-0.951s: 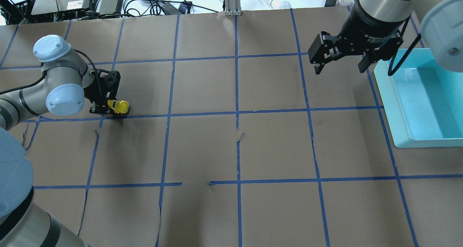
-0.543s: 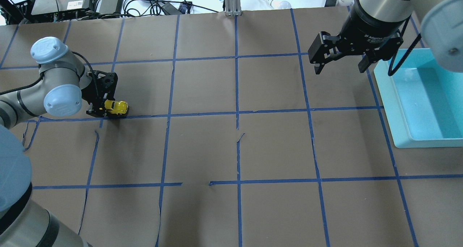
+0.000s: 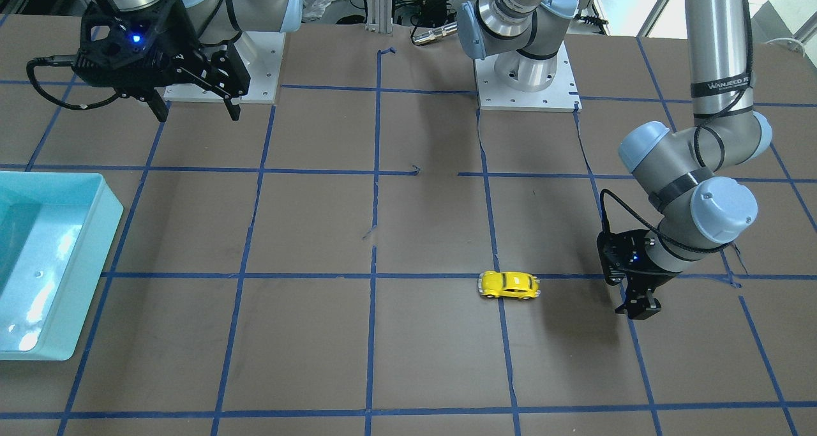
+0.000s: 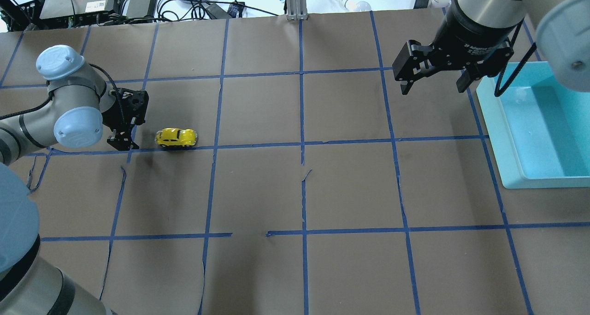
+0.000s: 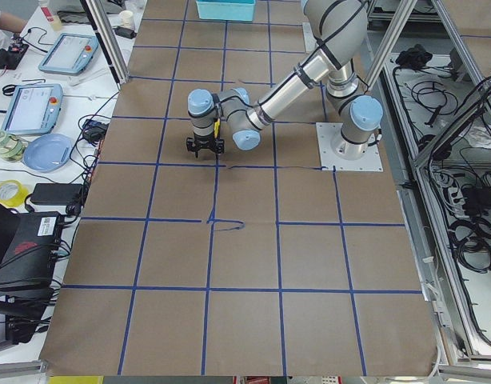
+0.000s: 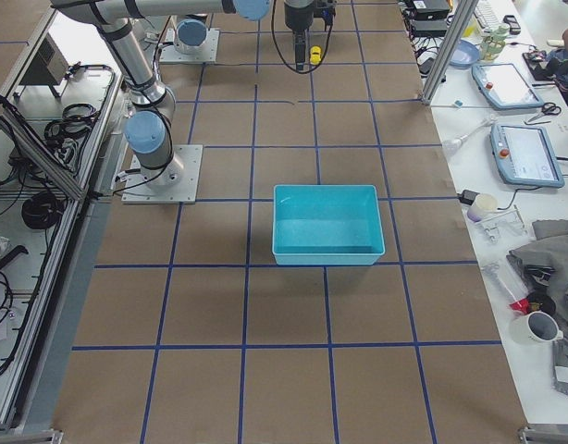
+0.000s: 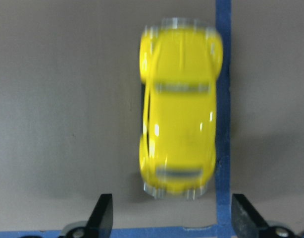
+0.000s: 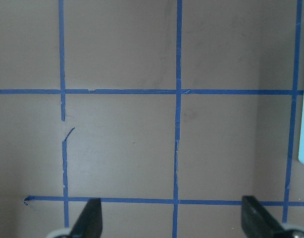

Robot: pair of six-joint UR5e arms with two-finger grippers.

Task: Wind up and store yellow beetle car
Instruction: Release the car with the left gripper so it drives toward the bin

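The yellow beetle car (image 4: 176, 137) stands on its wheels on the brown table paper, beside a blue tape line, free of any gripper. It also shows in the front view (image 3: 509, 285) and, blurred, in the left wrist view (image 7: 179, 106). My left gripper (image 4: 122, 143) is open and empty, low over the table just left of the car; in its wrist view the car lies past the fingertips (image 7: 103, 210). My right gripper (image 4: 433, 88) is open and empty, held high at the far right next to the bin.
A turquoise bin (image 4: 495, 135) stands at the table's right edge, seen also in the front view (image 3: 108, 212) and the right side view (image 6: 326, 254). Blue tape lines cross the paper. Cables and boxes lie beyond the far edge.
The car has left the left gripper's jaws and rolled right along the tape line. The left gripper has opened and drawn back slightly left. The right arm has not moved.
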